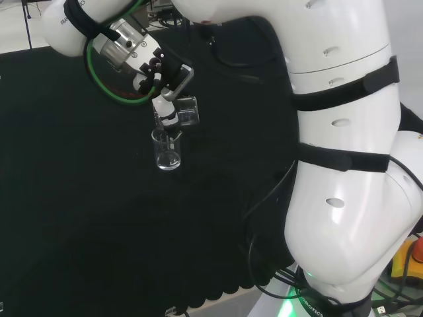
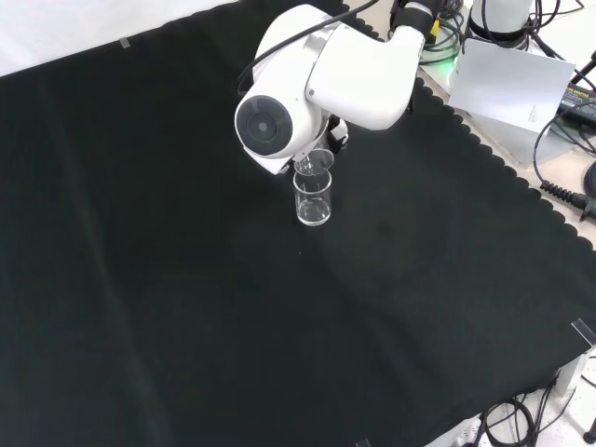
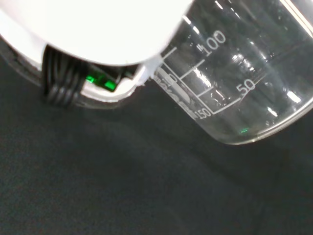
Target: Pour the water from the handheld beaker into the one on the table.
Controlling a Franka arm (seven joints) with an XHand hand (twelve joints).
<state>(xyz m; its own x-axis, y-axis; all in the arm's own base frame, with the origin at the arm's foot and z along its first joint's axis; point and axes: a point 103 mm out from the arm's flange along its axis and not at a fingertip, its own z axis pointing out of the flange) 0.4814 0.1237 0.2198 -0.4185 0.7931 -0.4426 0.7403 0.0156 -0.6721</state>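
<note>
Clear glass on black cloth: two beakers, one held, one standing on the desk (image 1: 79,218). Head view gives the best look at the grip: the robot hand (image 1: 166,82) has fingers curled round the handheld beaker (image 1: 187,111), which is tipped well over, mouth toward the view's left and down, right above the standing beaker (image 1: 166,150). The held one's lip sits at or just over the rim of the lower one; can't tell if they touch. Standing beaker is upright, w/ what looks like a little water low inside, though the glass is hard to read. Front view hides most of that: the arm's white link w/ round grey cap (image 2: 265,126) stands before the hand, so there I see the tilted beaker (image 2: 317,164) peeking out under the link and the upright beaker (image 2: 313,197) directly below it, near mid-cloth, desk (image 2: 140,307) bare around it. Wrist view adds what neither gives: the held beaker's wall (image 3: 244,73) close up, white graduation marks on it, seen slanted, dark cloth (image 3: 122,186) behind it. Can't tell any stream of water betw. the two in any view.
</note>
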